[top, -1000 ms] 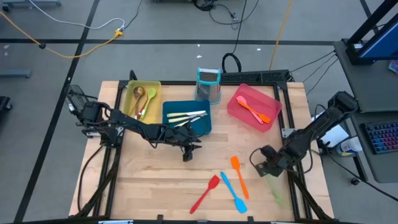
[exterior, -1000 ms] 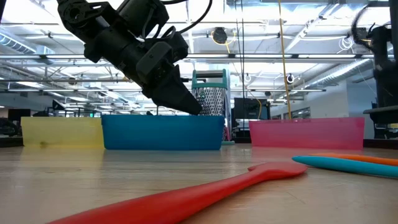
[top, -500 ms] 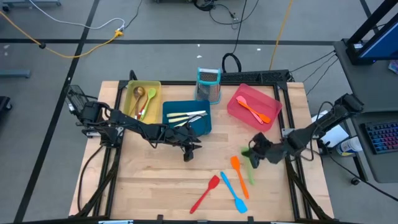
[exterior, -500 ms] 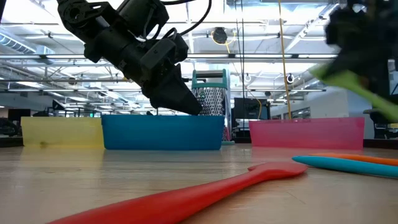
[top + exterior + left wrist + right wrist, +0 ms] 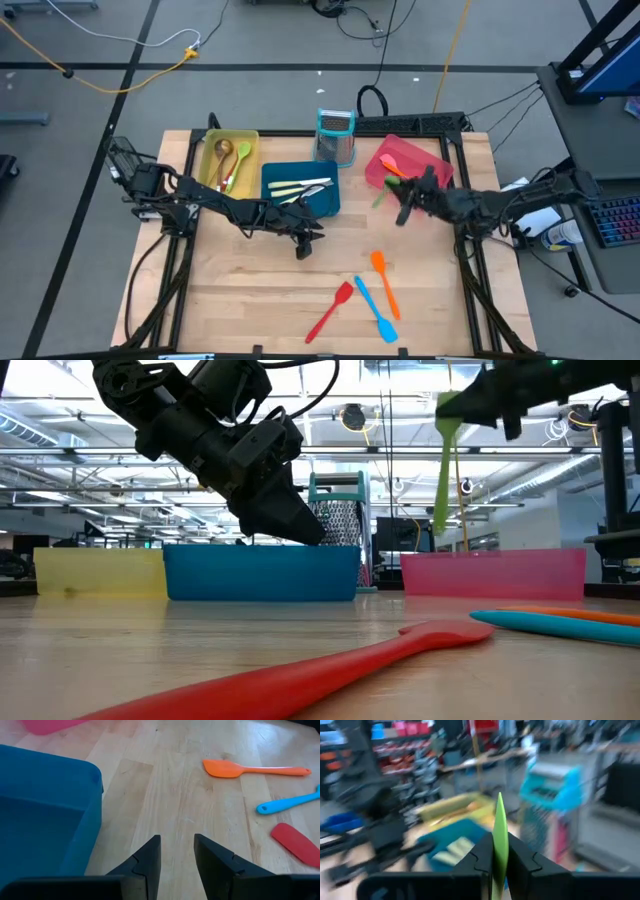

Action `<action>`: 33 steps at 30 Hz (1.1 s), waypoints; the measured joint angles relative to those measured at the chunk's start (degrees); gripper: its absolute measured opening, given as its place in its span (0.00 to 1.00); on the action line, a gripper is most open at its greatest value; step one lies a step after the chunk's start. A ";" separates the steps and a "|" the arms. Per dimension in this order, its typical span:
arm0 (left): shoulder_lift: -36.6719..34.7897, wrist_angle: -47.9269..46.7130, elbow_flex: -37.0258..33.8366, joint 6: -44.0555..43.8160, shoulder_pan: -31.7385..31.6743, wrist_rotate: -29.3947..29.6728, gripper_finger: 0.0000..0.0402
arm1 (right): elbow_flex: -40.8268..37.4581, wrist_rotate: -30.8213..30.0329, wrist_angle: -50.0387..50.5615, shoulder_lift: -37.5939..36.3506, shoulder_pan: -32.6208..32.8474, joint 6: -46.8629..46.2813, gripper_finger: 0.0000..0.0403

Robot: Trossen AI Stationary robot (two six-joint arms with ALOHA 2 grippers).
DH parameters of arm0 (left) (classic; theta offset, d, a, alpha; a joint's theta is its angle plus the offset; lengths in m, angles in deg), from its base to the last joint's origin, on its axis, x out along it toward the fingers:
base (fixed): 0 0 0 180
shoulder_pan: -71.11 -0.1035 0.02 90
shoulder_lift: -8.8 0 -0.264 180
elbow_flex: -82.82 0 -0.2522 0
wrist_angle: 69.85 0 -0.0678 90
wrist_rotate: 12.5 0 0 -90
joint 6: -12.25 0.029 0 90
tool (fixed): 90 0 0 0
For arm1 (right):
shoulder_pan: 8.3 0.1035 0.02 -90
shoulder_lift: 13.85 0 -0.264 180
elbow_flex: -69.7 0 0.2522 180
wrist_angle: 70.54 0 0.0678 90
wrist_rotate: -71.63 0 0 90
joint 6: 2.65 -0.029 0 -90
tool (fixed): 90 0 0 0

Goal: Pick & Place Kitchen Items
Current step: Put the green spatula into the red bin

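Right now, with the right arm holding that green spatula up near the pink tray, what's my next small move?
Probably ease the right gripper further over the pink tray and lower: the green spatula hangs high at its near edge, and two spatulas already lie inside.

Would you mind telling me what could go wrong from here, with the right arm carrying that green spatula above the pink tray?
The right gripper pinches the green spatula by one end, so it hangs long and could swing or slip out. It is at the pink tray's near edge, so a release now might drop it on the table. The grater stands close beside the tray and could get knocked.
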 joint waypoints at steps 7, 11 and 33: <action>0.00 0.04 0.00 0.08 0.02 0.00 0.30 | 3.24 -11.22 0.25 -0.15 -5.01 20.70 0.04; 0.00 0.28 0.00 0.38 0.02 0.02 0.30 | 3.91 -25.27 2.33 0.60 -8.26 30.96 0.04; 0.00 1.38 0.00 3.97 0.00 0.04 0.30 | 3.10 -5.28 42.23 9.82 -32.30 -3.16 0.08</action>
